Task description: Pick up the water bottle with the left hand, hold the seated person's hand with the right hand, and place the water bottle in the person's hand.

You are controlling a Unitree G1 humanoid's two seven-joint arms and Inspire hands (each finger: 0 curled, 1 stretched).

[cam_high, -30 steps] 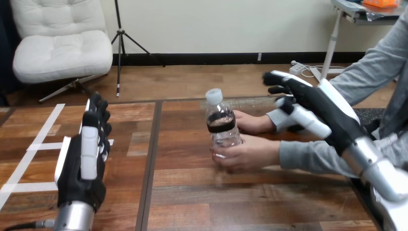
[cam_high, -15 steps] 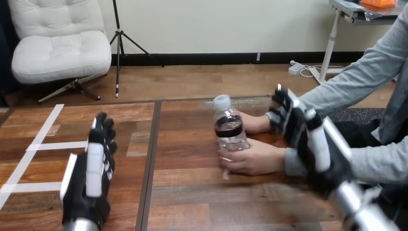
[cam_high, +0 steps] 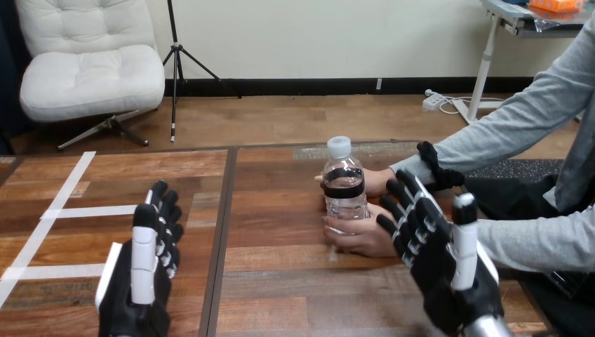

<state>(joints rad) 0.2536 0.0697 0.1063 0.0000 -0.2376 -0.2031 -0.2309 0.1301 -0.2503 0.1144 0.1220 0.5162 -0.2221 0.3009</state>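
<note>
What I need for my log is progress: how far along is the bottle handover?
Done, it seems: the water bottle stands on the table between the person's hands, the nearer hand wrapped round its base. In hand: nothing; the left hand is open, apart from the bottle, the right hand open by the person's forearm, gripping nothing. Left: likely just retracting.

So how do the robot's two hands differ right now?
The left hand hovers over the table, well apart from the water bottle. The right hand is close to the person's nearer hand, which grips that bottle; whether they touch is unclear. The two hands' fingers are about equally spread. Both are open, fingers pointing away, holding nothing.
</note>
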